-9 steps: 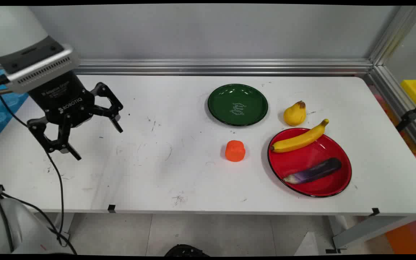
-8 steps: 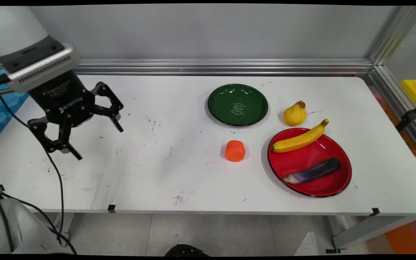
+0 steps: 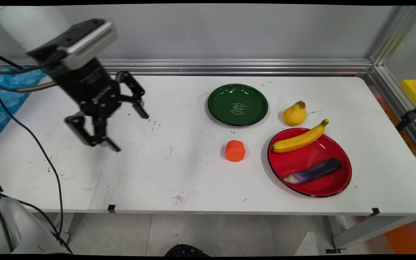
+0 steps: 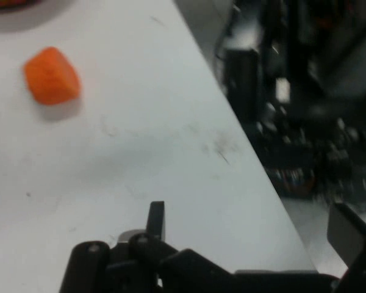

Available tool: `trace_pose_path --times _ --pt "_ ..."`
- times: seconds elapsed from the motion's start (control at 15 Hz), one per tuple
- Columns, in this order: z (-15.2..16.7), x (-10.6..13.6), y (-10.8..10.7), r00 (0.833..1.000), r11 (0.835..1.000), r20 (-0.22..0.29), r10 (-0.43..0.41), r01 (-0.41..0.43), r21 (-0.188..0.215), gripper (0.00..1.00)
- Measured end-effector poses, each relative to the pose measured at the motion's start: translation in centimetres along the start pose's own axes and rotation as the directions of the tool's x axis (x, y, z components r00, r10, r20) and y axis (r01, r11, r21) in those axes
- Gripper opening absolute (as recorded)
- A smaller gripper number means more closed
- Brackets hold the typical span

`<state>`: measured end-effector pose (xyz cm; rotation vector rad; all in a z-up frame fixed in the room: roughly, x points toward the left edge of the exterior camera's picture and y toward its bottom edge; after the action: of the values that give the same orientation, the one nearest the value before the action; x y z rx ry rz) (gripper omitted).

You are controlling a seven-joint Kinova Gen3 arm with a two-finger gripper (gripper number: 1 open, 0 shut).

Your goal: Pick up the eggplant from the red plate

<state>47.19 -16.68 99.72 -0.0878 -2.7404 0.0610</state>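
Note:
My black gripper (image 3: 128,131) hangs open above the left part of the white table (image 3: 179,173), holding nothing. Nearest to it, well to the right, sits an orange fruit-shaped piece (image 3: 235,150), which the hand view shows at its upper left as an orange piece (image 4: 51,75). In the hand view the gripper (image 4: 250,226) is wide apart over bare table near its front edge. Farther right a red plate (image 3: 294,168) carries a yellow banana (image 3: 299,139) and a purple eggplant (image 3: 313,171).
A green plate (image 3: 237,104) lies toward the back, with a yellow pear (image 3: 295,114) to its right. An aluminium rail (image 3: 229,66) runs along the wall. Black cables (image 3: 54,169) hang from the arm at the left. Blue material (image 3: 4,103) lies off the table's left end.
The gripper has moved right and slightly toward the back of the table, still open. Nothing on the table has shifted.

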Motion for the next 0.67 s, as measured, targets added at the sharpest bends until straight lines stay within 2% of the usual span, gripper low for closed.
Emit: trace_pose_path --times 0.13,0.33,0.67 --pt "0.8 1.1 -1.2 0.995 0.995 -0.030 -0.094 0.095 0.030 1.00" --pt "2.3 2.7 -3.1 0.976 0.976 -0.070 -0.205 0.209 0.063 1.00" --pt "5.7 6.0 -6.3 0.932 0.933 -0.144 -0.332 0.347 0.094 1.00"
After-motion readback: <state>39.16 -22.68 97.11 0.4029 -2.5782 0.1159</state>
